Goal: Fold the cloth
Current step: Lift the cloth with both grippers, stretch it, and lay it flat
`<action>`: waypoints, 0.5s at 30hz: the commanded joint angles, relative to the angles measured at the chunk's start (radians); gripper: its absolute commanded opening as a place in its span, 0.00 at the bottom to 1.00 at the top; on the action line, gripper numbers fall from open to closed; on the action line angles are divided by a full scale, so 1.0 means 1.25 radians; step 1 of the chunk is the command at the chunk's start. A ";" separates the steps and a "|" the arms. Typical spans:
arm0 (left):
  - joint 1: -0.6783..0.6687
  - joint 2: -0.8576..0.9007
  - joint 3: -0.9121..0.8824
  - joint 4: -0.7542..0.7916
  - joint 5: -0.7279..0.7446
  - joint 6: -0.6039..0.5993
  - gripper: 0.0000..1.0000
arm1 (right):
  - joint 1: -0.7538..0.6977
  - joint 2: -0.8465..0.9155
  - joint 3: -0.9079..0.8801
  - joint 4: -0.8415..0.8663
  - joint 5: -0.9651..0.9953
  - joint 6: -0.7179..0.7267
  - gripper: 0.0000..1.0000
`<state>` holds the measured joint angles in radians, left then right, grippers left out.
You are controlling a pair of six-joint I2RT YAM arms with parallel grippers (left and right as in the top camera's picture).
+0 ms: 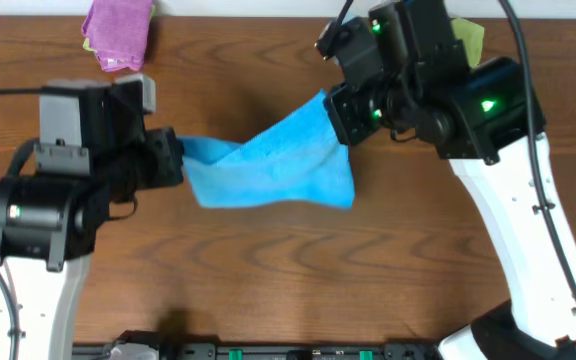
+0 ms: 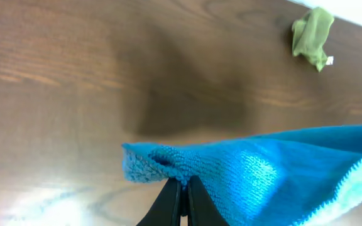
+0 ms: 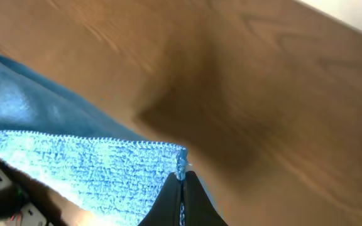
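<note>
The sky-blue cloth (image 1: 273, 165) hangs above the wooden table, stretched between both grippers. My left gripper (image 1: 176, 155) is shut on its left corner; in the left wrist view the jaws (image 2: 182, 182) pinch the cloth's fuzzy edge (image 2: 256, 172). My right gripper (image 1: 336, 105) is shut on the upper right corner; in the right wrist view the jaws (image 3: 181, 177) hold the hemmed corner of the cloth (image 3: 87, 169). The rest of the cloth sags below and between them.
A purple cloth (image 1: 120, 30) over a yellow-green one lies at the far left edge. Another yellow-green cloth (image 1: 471, 38) lies at the far right behind the right arm; it also shows in the left wrist view (image 2: 313, 36).
</note>
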<state>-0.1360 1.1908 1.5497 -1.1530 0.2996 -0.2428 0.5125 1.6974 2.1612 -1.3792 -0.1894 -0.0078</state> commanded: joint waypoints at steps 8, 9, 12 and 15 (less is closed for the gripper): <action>-0.107 -0.157 -0.141 0.035 -0.123 -0.041 0.06 | 0.038 -0.184 -0.251 0.107 0.083 0.067 0.02; -0.107 -0.169 -0.156 0.035 -0.123 -0.045 0.06 | 0.039 -0.219 -0.313 0.137 0.083 0.078 0.02; -0.107 -0.202 -0.197 0.029 -0.116 -0.064 0.06 | 0.042 -0.303 -0.448 0.190 0.080 0.116 0.02; -0.108 -0.245 -0.240 0.008 -0.084 -0.091 0.06 | 0.044 -0.386 -0.537 0.190 0.064 0.149 0.02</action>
<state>-0.2668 0.9195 1.2732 -1.1267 0.1841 -0.3191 0.5571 1.2755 1.5345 -1.1404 -0.1120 0.1188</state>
